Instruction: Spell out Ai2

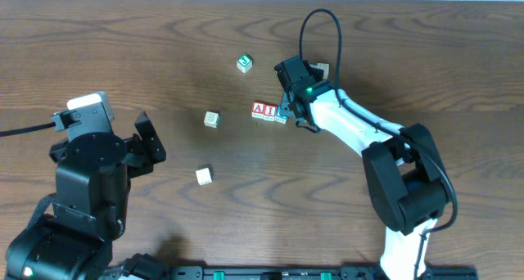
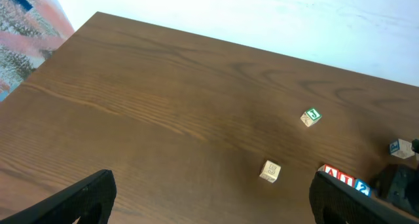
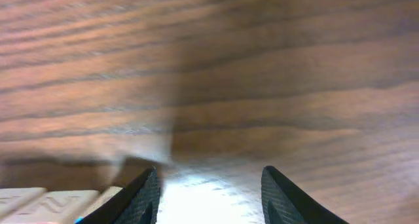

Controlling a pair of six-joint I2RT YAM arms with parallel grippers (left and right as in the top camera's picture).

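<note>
Black left tool (image 2: 213,183) hangs released over the brown wooden tabletop (image 2: 163,86). Right tool (image 3: 209,173) is at the blue-faced wooden "2" cube (image 2: 362,188) beside red-faced cubes "A" (image 1: 259,110) and "I" (image 1: 269,110). Whether it grips anything is unclear.

Soft even light; right wrist view blurred, glare between fingers (image 3: 141,198).

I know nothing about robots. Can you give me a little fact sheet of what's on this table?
letter row: A cube, I cube, 2 cube, side by side
green cube: alone, beyond the row
pale cubes: three, two scattered toward the left arm, one behind the right gripper
left gripper: open, empty, away from the cubes
right gripper: open, empty, at the row's 2 end
</note>
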